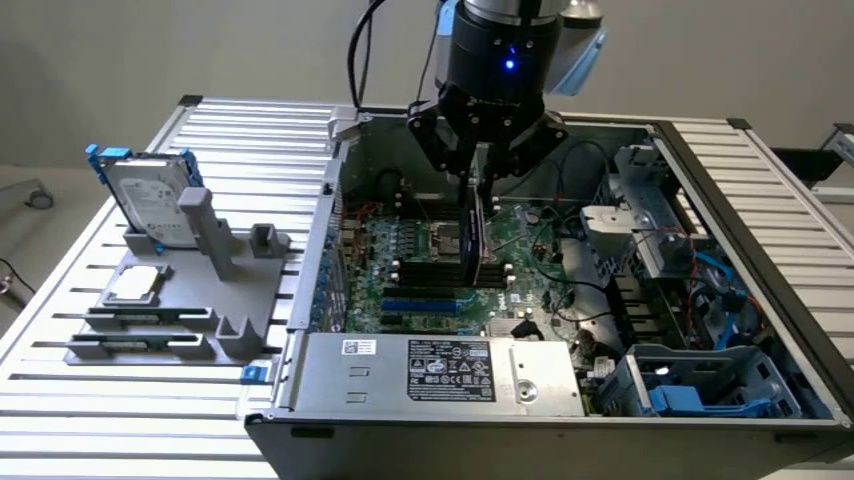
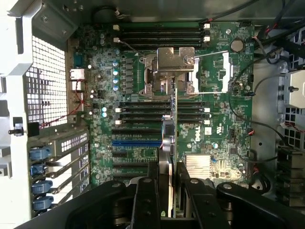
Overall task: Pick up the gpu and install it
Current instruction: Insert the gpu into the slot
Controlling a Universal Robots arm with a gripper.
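Observation:
I hold the gpu (image 1: 478, 235) edge-on and upright inside the open computer case (image 1: 314, 300), hanging over the green motherboard (image 1: 400, 250). My gripper (image 1: 478, 168) is shut on the card's upper edge. In the wrist view the gpu (image 2: 170, 138) is a thin vertical strip running from between my fingers (image 2: 147, 191) out over the memory slots and toward the CPU socket (image 2: 169, 69). The long blue expansion slot (image 2: 135, 142) lies beside the card, a little apart from it. Whether the card's lower edge touches the board I cannot tell.
Outside the case, on the exterior view's left, a grey stand (image 1: 200, 300) carries a silver hard drive in a blue frame (image 1: 147, 200) and a small square CPU chip (image 1: 134, 283). The power supply (image 1: 441, 370) fills the case's near side. Cables and drive bays (image 1: 667, 300) crowd the exterior view's right.

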